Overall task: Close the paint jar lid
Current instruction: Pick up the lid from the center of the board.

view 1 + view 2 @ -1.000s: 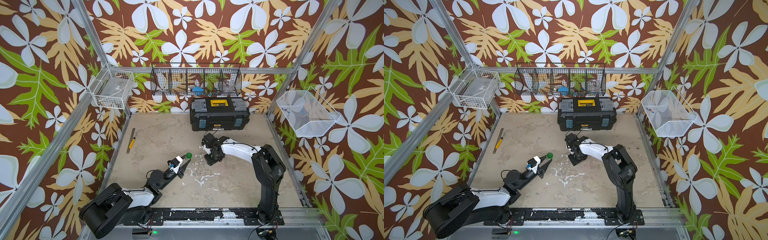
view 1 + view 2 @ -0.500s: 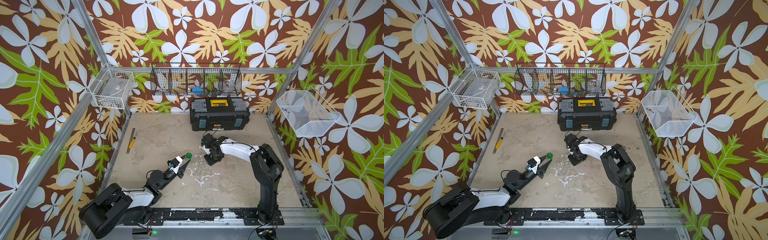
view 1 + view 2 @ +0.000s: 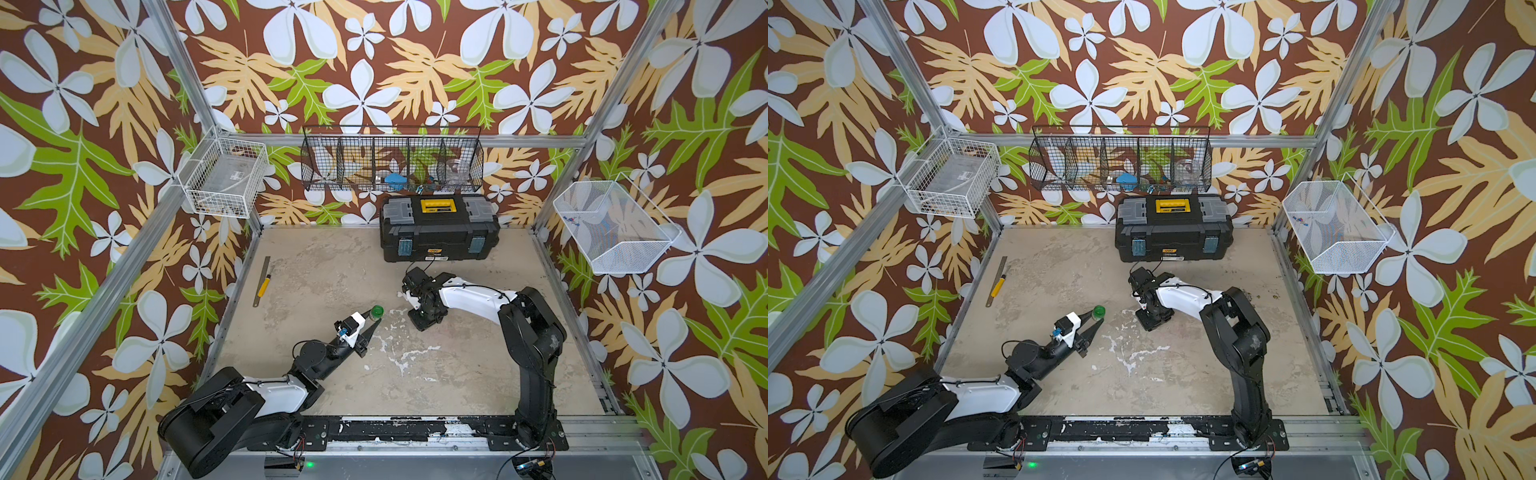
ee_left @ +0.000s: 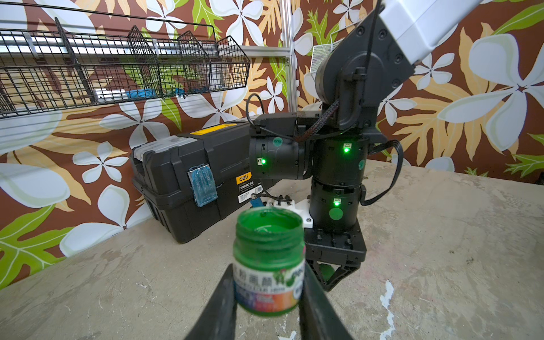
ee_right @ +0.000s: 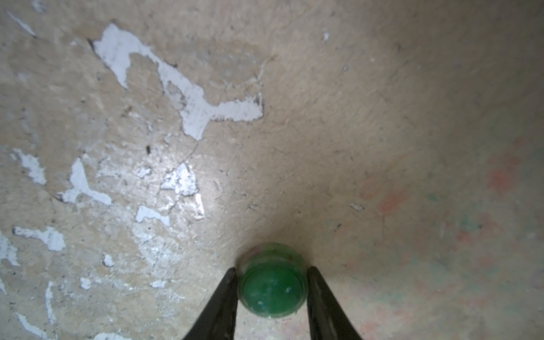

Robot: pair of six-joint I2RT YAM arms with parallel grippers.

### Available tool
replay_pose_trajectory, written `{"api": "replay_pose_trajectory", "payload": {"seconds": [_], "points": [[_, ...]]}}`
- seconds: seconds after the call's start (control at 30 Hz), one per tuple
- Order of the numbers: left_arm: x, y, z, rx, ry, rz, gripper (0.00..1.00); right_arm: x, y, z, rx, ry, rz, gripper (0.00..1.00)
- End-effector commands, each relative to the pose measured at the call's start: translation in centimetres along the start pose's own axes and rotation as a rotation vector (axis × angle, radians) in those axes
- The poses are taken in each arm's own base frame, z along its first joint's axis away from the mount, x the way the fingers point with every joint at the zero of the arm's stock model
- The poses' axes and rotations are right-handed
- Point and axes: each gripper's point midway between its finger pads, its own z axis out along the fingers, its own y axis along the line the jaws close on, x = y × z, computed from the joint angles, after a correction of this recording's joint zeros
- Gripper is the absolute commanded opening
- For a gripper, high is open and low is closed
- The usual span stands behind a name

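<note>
Lid (image 5: 270,290) between right jaws, unseen overhead

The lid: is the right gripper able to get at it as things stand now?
Probably yes. The lid lies flat on bare table, and the right gripper has one finger against each side of it. Nothing else stands near enough to block the grip.
</note>
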Motion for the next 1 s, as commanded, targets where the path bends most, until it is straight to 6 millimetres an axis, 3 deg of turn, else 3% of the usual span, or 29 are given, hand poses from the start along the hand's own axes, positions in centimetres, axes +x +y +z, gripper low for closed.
{"api": "replay_pose_trajectory", "payload": {"seconds": [0.0,0.3,0.43,0.6,0.83,0.97], "points": [[-0.7,0.2,0.0,-0.011,-0.027,0.010,0.22,0.2,-0.3,0.1,0.019,0.011,-0.005,0.38],[-0.7,0.2,0.0,-0.007,-0.026,0.010,0.22,0.1,-0.3,-0.3,0.019,0.009,-0.009,0.33],[-0.6,0.0,0.0,0.001,-0.025,0.010,0.22,-0.4,0.1,-2.1,-0.002,-0.024,-0.021,0.32],[-0.7,-0.2,0.1,0.016,-0.027,0.007,0.22,-2.0,1.6,-7.7,-0.098,-0.136,-0.051,0.30],[-0.7,-0.7,0.2,0.044,-0.029,0.002,0.22,-3.8,6.5,-17.9,-0.292,-0.343,-0.170,0.30],[-0.7,-1.0,0.3,0.062,-0.029,-0.001,0.22,-3.7,9.3,-20.7,-0.320,-0.369,-0.254,0.30]]}}
